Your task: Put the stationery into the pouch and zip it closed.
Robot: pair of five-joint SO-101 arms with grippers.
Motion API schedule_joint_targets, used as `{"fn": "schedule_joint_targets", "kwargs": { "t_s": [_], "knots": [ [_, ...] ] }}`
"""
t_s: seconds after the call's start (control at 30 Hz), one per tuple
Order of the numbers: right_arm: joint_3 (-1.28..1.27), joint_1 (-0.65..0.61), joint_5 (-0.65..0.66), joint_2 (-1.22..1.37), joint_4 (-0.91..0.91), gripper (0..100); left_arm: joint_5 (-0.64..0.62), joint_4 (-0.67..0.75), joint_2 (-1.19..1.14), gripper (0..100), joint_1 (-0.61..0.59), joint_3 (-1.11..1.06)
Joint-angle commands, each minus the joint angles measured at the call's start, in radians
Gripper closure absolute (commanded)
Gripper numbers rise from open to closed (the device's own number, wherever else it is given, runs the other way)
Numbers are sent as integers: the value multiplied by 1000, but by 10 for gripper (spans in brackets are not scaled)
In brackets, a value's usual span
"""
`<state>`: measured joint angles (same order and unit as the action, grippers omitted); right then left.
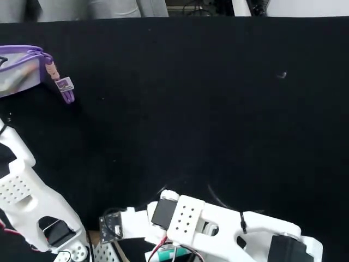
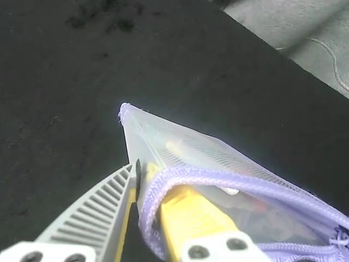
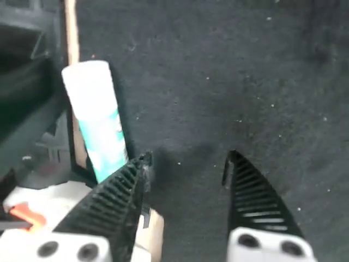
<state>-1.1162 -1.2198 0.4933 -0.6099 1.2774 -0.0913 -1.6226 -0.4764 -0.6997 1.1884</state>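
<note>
A clear mesh pouch (image 1: pixel 19 68) with purple zipper trim is held up over the table's far left, its tag (image 1: pixel 64 84) hanging off its right end. Some items show dimly through the mesh. My left gripper (image 2: pixel 143 185) is shut on the pouch (image 2: pixel 218 158) at its open edge, the white ribbed finger (image 2: pixel 103 210) outside and the yellow finger (image 2: pixel 191 218) inside the purple rim. My right gripper (image 3: pixel 188 164) stands open just above the black mat, nothing between its fingers. A white and teal glue stick (image 3: pixel 98 128) lies beside one black finger (image 3: pixel 117 191), at the mat's edge.
The black mat (image 1: pixel 207 109) covers the table. The right arm's white body (image 1: pixel 218 226) lies along the near edge, and the left arm (image 1: pixel 27 202) rises at the near left. Wires and a wooden strip (image 3: pixel 70 33) lie beyond the mat's edge.
</note>
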Motion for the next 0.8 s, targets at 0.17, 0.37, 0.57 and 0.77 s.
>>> {"fn": "schedule_joint_targets", "kwargs": {
  "t_s": [0.17, 0.37, 0.57, 0.77],
  "knots": [
    [51, 49, -180, -21, -25, 786, 0, 23, 6, 970, 77, 47],
    [51, 83, -192, -21, -26, 786, 0, 28, 6, 970, 76, 47],
    [51, 77, -181, -21, -26, 786, 6, 72, -63, 970, 68, 56],
    [1, 63, 66, -21, 2, 786, 0, 72, -118, 970, 59, 56]
  ]
}}
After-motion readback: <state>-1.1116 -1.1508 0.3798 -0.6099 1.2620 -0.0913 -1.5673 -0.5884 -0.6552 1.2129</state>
